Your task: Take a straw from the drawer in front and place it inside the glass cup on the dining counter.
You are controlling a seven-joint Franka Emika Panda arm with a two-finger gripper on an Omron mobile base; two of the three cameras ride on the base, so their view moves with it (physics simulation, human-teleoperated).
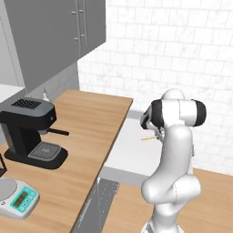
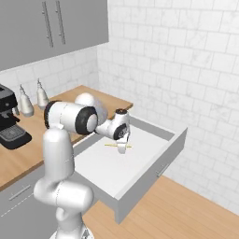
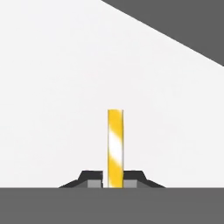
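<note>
The drawer (image 2: 140,172) stands pulled out, its pale inside bare apart from the straw. The straw (image 2: 111,145) is a thin yellow-and-white striped stick lying flat on the drawer floor (image 1: 132,154); a short end of the straw (image 1: 146,139) pokes out beside the arm in the left base view. My gripper (image 2: 123,148) reaches down into the drawer and is around the straw but not yet shut on it. In the hand view the straw (image 3: 115,146) runs up between the two dark fingertips (image 3: 92,177), with a gap still open between the left one and the straw. The glass cup and the dining counter are out of view.
A wooden worktop (image 1: 86,132) runs left of the drawer, carrying a black coffee machine (image 1: 31,132), a kitchen scale (image 1: 16,198) and two dispenser bottles (image 2: 32,100). Grey wall cabinets (image 1: 54,32) hang above. A tiled wall stands behind the drawer.
</note>
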